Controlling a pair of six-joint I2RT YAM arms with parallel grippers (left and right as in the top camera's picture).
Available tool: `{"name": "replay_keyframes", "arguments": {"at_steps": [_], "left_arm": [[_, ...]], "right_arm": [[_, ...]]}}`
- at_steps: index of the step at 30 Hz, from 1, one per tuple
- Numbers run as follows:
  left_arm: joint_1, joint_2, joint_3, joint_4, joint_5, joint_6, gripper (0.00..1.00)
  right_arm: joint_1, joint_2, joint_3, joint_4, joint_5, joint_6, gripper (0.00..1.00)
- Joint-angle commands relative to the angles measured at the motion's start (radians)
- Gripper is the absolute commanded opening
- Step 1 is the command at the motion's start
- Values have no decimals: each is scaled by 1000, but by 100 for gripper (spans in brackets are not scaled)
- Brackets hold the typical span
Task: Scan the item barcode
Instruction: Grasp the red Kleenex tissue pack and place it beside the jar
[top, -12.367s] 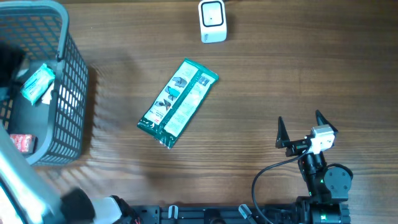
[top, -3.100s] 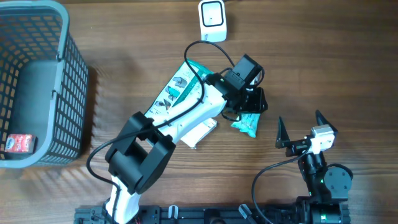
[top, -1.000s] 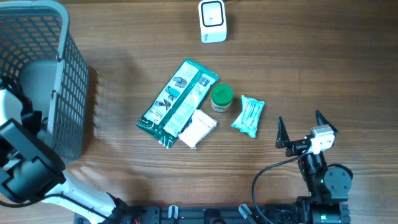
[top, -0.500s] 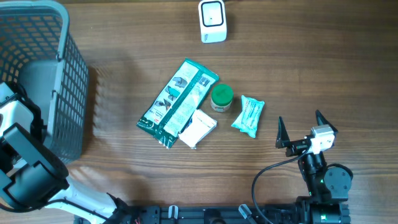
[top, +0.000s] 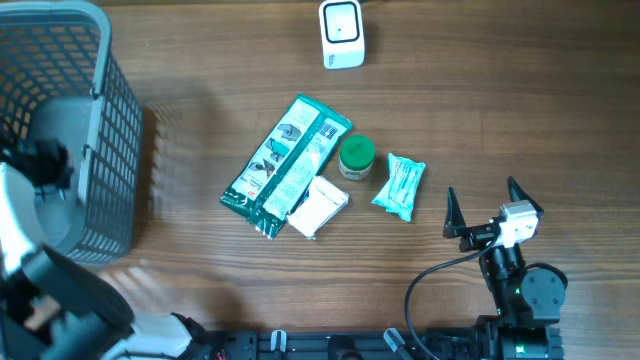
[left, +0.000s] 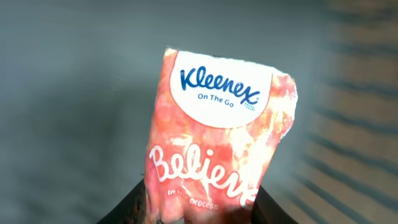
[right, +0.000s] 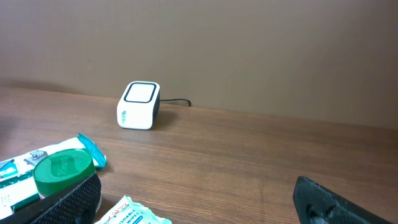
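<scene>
Left wrist view is about a third filled by a pink and white tissue pack (left: 217, 137), printed "Kleenex On The Go". It stands upright with its lower end between the two dark fingers of the left gripper (left: 199, 208), which is clamped on the pack from both sides. Behind the pack there is a blurred grey surface, with dark bars on the right side. From overhead, the left gripper (top: 45, 160) sits inside the grey basket (top: 115, 150) at the left edge of the wooden table (top: 500, 100), and I cannot make out the pack itself from this camera. The white scanner (top: 342, 32) stands at the far edge of the table, well apart from the basket. Near the middle lie a long green pack (top: 287, 165), a white packet (top: 318, 206) touching its lower end, a jar with a green lid (top: 356, 156) just beside it, and a small teal pouch (top: 399, 186) to the right of the jar. The right gripper (top: 485, 205) is at the near right side with its fingers wide apart, holding nothing.
</scene>
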Motion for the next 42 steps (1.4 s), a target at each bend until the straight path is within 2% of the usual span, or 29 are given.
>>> {"name": "replay_keyframes", "arguments": {"at_steps": [1, 4, 8, 9, 11, 14, 18, 19, 22, 27, 32, 33, 34, 35, 37, 42], "left_arm": [[0, -174, 116, 8, 499, -3, 34], [-23, -303, 125, -1, 575, -5, 34], [-211, -449, 124, -100, 551, 213, 34], [-303, -471, 124, -159, 505, 307, 34], [-462, -483, 123, -272, 364, 406, 34], [-734, -469, 76, -340, 151, 410, 33], [-1050, -410, -29, -242, 73, 414, 33], [-1150, -375, -64, -192, 46, 426, 33], [-1335, -270, -132, -84, 27, 494, 33], [-1468, -66, -198, 48, -27, 493, 34], [-1484, 115, -203, 136, -47, 492, 35], [-1484, 143, -203, 142, -48, 492, 37], [-1484, 163, -203, 143, -47, 492, 47], [-1484, 171, -202, 139, -48, 493, 60], [-1483, 161, -201, 126, -72, 492, 100], [-1483, 69, -201, 109, -134, 492, 100]], "right_arm": [[3, -2, -1, 3, 9, -10, 100], [3, -2, -1, 3, 9, -10, 100], [3, -2, -1, 3, 9, -10, 100], [3, -2, -1, 3, 9, -10, 100], [3, -2, -1, 3, 9, -10, 100], [3, -2, -1, 3, 9, -10, 100], [3, -2, -1, 3, 9, -10, 100], [3, -2, -1, 3, 9, -10, 100], [3, -2, -1, 3, 9, -10, 100], [3, -2, -1, 3, 9, -10, 99], [3, -2, -1, 3, 9, -10, 100], [3, -2, -1, 3, 9, -10, 100], [3, -2, -1, 3, 9, -10, 100], [3, -2, -1, 3, 9, -10, 100], [3, -2, -1, 3, 9, -10, 100], [3, -2, -1, 3, 9, -10, 100]]}}
